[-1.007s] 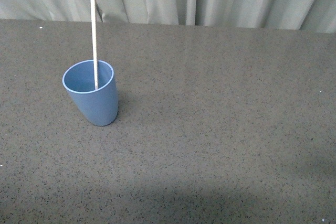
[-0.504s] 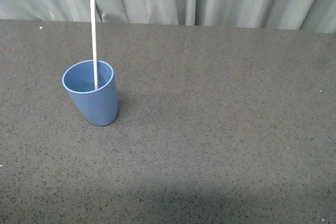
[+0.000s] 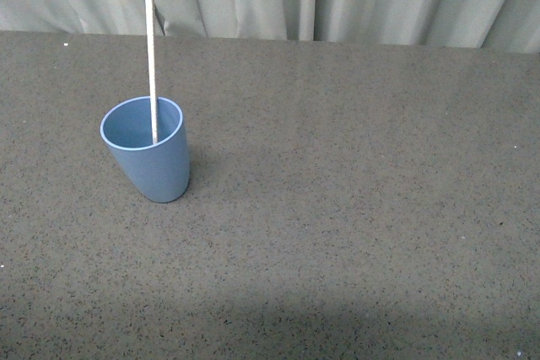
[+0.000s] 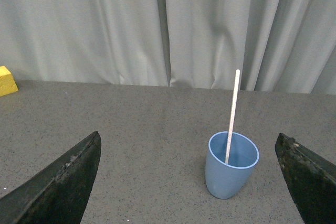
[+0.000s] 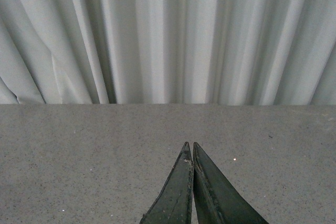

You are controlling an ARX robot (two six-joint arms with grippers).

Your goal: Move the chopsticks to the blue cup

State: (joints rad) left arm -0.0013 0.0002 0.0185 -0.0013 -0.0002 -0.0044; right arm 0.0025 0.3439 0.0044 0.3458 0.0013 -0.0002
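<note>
The dark speckled table (image 3: 354, 208) carries the upright blue cup (image 3: 150, 162) and a yellow block (image 4: 6, 81).

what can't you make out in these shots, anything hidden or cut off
- Lower end of the chopsticks: hidden inside the blue cup in the front and left wrist views, so where it rests is unclear.
- Yellow object: cut off by the left wrist picture's edge; unidentifiable.
- Both arms: out of the front view.
- Left gripper: only two wide-apart finger tips show, cut by the edges.
- Right gripper: only closed tips show; the cup is outside that view.
</note>
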